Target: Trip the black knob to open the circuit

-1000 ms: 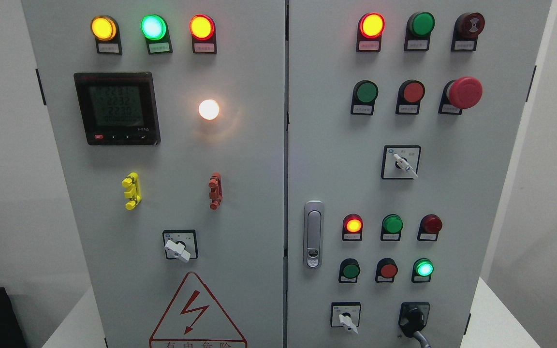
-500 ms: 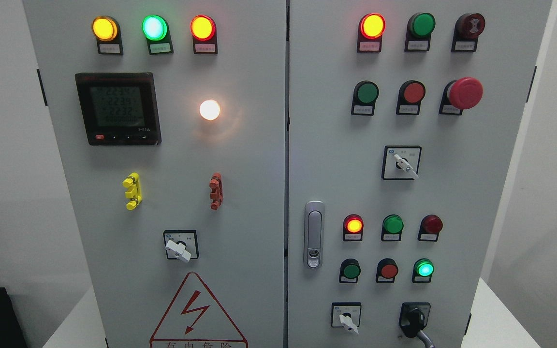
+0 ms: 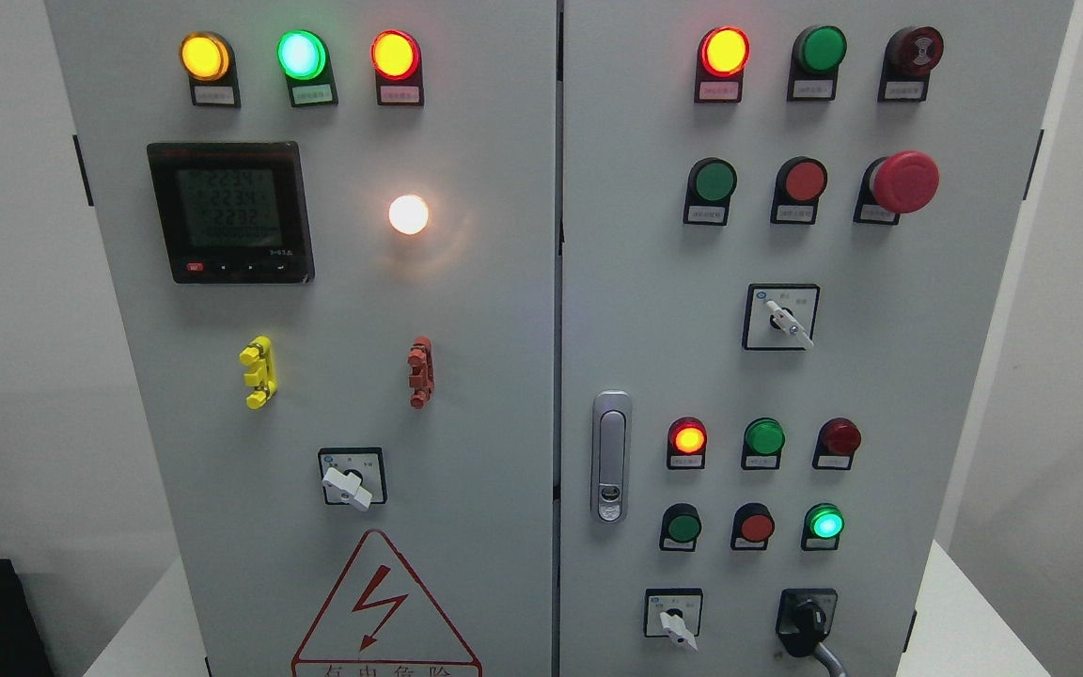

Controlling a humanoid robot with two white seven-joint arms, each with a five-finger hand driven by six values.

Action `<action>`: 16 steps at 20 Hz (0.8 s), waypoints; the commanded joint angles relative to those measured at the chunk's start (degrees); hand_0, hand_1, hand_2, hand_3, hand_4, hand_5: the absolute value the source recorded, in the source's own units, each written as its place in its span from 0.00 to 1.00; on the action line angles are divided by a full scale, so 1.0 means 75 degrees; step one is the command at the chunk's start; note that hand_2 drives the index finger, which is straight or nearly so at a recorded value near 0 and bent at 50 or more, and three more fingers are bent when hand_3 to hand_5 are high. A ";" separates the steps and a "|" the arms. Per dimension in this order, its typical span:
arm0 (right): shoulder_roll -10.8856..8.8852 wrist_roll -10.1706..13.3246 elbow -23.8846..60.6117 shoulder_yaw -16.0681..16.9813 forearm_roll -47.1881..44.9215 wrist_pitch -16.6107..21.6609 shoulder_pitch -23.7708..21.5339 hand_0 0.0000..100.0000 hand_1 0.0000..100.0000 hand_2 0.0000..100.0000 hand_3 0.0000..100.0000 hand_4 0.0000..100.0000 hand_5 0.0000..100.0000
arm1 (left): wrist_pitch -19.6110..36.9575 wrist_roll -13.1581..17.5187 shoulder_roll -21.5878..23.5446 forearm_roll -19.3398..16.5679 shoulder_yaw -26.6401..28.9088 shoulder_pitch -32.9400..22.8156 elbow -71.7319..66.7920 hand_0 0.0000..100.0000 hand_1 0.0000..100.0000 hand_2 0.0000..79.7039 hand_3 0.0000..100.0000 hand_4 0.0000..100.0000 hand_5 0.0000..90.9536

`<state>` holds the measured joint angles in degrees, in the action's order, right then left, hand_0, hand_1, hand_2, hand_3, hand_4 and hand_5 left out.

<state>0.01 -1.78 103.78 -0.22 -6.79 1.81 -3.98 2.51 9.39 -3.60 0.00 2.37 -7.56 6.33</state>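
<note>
The black knob (image 3: 806,624) sits on its black plate at the bottom right of the right cabinet door (image 3: 936,376), with its handle pointing down and to the left. A thin grey curved piece (image 3: 828,661) runs from the picture's bottom edge up to the underside of the knob. It may be part of my right hand, but too little of it shows to tell. My left hand is out of view.
A white-handled selector (image 3: 676,628) is left of the knob and a lit green lamp (image 3: 824,523) above it. A red mushroom button (image 3: 904,181) juts out at the upper right. A door latch (image 3: 609,456) and the left door's selector (image 3: 347,486) also stand proud.
The black knob's outline has narrowed a little. The grey piece below it has slipped slightly down and to the right. The meter digits have changed.
</note>
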 commanded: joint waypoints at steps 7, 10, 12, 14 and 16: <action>0.0116 0.0015 0.0049 0.0077 -0.0079 0.0005 -0.0019 0.00 0.00 0.00 1.00 0.97 0.96 | -0.0042 0.0002 0.0000 -0.0176 0.0000 0.0000 0.0000 0.12 0.39 0.00 0.00 0.00 0.00; 0.0116 0.0015 0.0224 0.0100 -0.0091 0.0005 -0.0101 0.00 0.00 0.00 1.00 0.97 0.95 | -0.0042 0.0002 0.0000 -0.0176 0.0000 0.0000 0.0000 0.12 0.39 0.00 0.00 0.00 0.00; 0.0128 0.0026 0.0388 0.0112 -0.0091 0.0005 -0.0253 0.00 0.00 0.00 1.00 0.95 0.92 | -0.0042 0.0002 0.0000 -0.0176 0.0000 0.0000 0.0000 0.12 0.39 0.00 0.00 0.00 0.00; 0.0140 0.0026 0.0506 0.0112 -0.0091 0.0005 -0.0429 0.00 0.00 0.00 1.00 0.94 0.91 | -0.0042 0.0002 0.0000 -0.0176 0.0000 0.0000 0.0000 0.12 0.39 0.00 0.00 0.00 0.00; 0.0151 0.0038 0.0646 0.0112 -0.0091 0.0016 -0.0581 0.00 0.00 0.00 1.00 0.94 0.90 | -0.0042 0.0002 0.0000 -0.0176 0.0000 0.0000 0.0000 0.12 0.39 0.00 0.00 0.00 0.00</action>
<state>0.01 -1.81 105.44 -0.07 -7.37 1.80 -6.02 2.24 9.39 -3.60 0.00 2.37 -7.56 6.33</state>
